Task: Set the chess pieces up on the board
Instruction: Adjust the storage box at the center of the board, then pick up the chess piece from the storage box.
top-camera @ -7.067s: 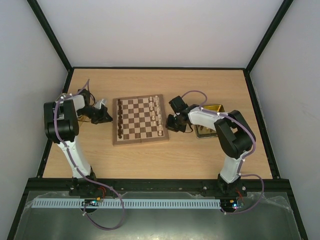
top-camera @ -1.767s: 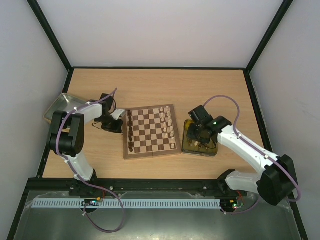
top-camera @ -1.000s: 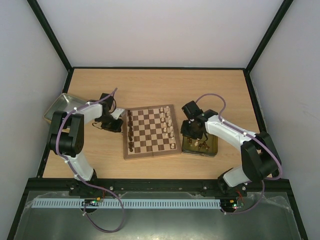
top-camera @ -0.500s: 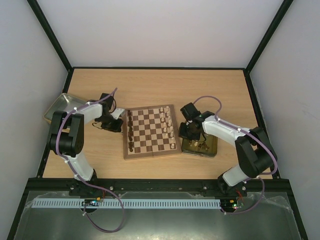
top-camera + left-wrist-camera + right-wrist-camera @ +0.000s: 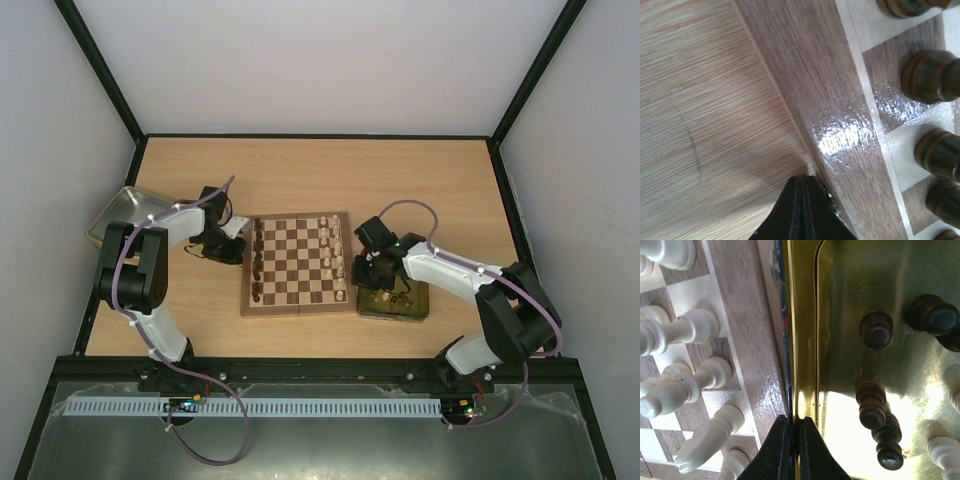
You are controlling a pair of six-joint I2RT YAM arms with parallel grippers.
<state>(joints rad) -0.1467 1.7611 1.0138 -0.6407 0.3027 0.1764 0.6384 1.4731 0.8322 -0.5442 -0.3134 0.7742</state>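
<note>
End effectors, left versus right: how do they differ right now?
The left end effector has its tips at the outer edge of the board with nothing between them. The right end effector pinches the rim of the yellowish tray beside the board. The left faces dark pieces. The right has cream pieces on one side and the tray's loose pieces on the other. Both are shut.

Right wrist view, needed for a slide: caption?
Right gripper shut on the yellow tray rim, chessboard alongside, dark pieces inside.

Robot lab enclosure, white walls (image 5: 320,60), black frame (image 5: 103,70)
</note>
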